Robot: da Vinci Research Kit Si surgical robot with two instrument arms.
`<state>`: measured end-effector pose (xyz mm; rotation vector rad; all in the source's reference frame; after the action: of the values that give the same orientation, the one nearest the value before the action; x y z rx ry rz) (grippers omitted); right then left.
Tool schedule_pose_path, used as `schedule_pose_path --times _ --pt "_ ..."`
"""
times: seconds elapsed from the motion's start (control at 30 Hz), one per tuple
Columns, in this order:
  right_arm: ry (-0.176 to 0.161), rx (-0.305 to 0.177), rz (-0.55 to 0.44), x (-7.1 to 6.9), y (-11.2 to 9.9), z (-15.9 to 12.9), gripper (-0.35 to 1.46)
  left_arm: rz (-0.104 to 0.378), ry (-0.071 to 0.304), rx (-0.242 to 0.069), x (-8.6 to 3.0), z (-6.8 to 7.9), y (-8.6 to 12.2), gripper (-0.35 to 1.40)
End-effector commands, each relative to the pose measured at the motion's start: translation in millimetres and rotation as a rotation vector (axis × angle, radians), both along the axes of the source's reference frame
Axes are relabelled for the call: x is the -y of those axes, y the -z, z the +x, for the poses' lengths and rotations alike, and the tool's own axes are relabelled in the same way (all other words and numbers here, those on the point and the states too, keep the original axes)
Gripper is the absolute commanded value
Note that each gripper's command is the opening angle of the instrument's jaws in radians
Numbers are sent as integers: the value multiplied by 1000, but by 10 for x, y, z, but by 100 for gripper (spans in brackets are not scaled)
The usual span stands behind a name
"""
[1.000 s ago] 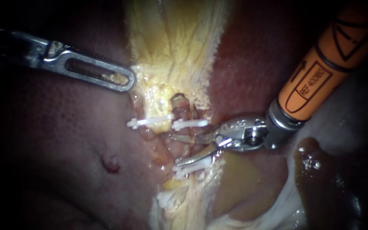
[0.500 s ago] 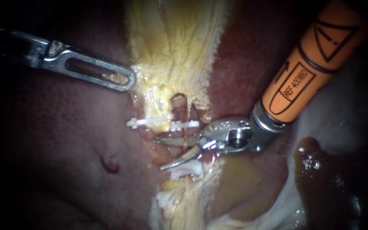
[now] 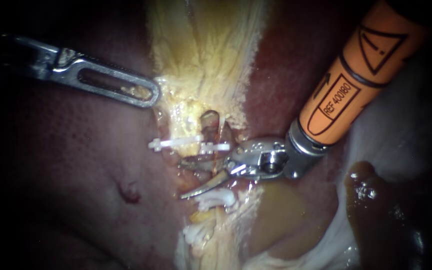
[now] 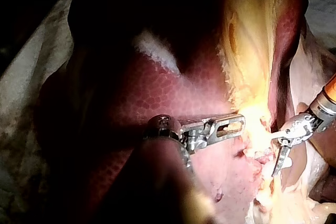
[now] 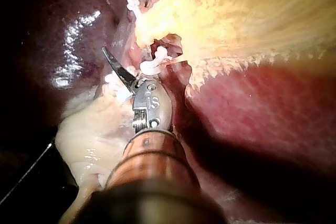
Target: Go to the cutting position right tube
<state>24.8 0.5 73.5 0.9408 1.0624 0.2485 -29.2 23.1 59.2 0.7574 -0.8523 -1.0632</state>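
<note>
My right instrument [image 3: 182, 179] comes in from the upper right on an orange shaft [image 3: 346, 85], its two curved blades open. The blades straddle the right tube [image 3: 219, 167] between an upper white clip [image 3: 215, 147] and a lower white clip [image 3: 217, 198]. Another white clip [image 3: 173, 143] sits on the left tube. My left instrument [image 3: 148, 95], with slotted jaws, is shut on the yellow gallbladder tissue [image 3: 201, 60] above the clips. In the left wrist view its jaws [image 4: 239, 124] hold that tissue [image 4: 252, 51], with the open blades [image 4: 271, 153] beside them.
Dark red liver [image 3: 66, 165] with a small red spot [image 3: 128, 192] fills the left. Brown fluid [image 3: 371, 200] lies beside pale white tissue [image 3: 401, 145] at the right. More white clips [image 3: 198, 232] sit lower on the tubes.
My right instrument has slid left, pushing its open blades further across the tube between the clips. My left instrument has held still.
</note>
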Motion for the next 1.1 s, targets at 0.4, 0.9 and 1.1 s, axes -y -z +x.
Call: schedule_pose_path --times 0.4,0.9,1.1 --pt "-9 -47 36 12 25 -3 141 0 0 0 0 1 0 -35" --pt "30 -114 81 12 58 -5 140 0 0 0 0 1 0 -35" --pt "30 -114 81 12 57 -6 140 0 0 0 0 1 0 -35"
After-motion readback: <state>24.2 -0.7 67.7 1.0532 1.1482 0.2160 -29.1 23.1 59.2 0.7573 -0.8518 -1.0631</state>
